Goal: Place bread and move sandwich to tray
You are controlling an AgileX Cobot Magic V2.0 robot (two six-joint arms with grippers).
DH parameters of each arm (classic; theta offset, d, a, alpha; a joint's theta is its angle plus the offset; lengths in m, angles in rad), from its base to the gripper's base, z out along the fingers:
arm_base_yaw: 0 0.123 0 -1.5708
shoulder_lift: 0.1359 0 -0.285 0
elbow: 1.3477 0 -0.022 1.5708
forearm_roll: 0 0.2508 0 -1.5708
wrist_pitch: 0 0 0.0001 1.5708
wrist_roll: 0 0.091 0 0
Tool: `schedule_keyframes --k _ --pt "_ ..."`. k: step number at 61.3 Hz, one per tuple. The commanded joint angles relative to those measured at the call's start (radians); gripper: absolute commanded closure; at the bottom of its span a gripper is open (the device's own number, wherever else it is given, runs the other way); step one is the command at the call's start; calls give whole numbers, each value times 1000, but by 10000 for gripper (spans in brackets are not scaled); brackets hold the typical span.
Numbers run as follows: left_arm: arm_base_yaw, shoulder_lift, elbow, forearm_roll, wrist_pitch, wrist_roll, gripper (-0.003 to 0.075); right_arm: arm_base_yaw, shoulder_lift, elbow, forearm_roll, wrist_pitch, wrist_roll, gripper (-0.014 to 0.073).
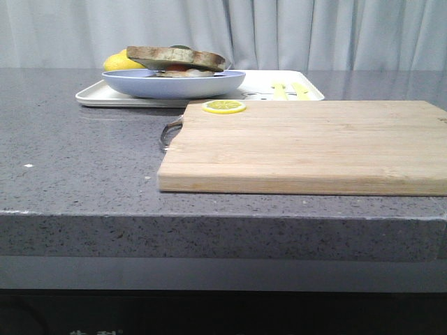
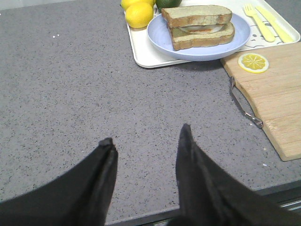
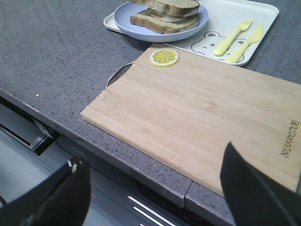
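Resting on the tray: sandwich, bread atop | left gripper, right gripper gaping, empty | task looks done; nothing left to grasp

The speckled grey stone countertop fills the lower and left parts of the front view, flecked with tiny pale dots. At right lies the pale blond wooden cutting board, striped with straight lengthwise grain (a dark burnt-in brand mark shows at its edge in the right wrist view). On it sits a round yellow lemon slice with a paler segmented centre. At upper left, the flat white rectangular tray bears a grey-line cartoon bear and pale yellow cutlery. The round light-blue plate carries the brown-crusted toast sandwich, its faces greenish-tan, with white and orange between. Bright yellow lemons sit beside it.
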Motion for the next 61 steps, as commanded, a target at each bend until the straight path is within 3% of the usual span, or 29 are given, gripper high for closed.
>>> schedule_keyframes --k 1,10,17,34,41,61 --pt "-2 4 -23 -12 -81 -9 426 -3 3 -19 0 -71 -6 13" --pt "-2 4 -23 -12 -81 -9 439 -3 3 -19 0 -61 -6 14" --pt "-2 4 -23 -12 -81 -9 517 -3 3 -19 0 -52 -6 84" --pt "-2 4 -23 -12 -81 -9 729 -3 3 -19 0 -36 -6 526" --pt "-2 4 -23 -14 -77 -9 741 -3 3 -19 0 -36 -6 659" --pt "-2 4 -23 -14 -77 -9 741 -3 3 -19 0 -35 -6 662"
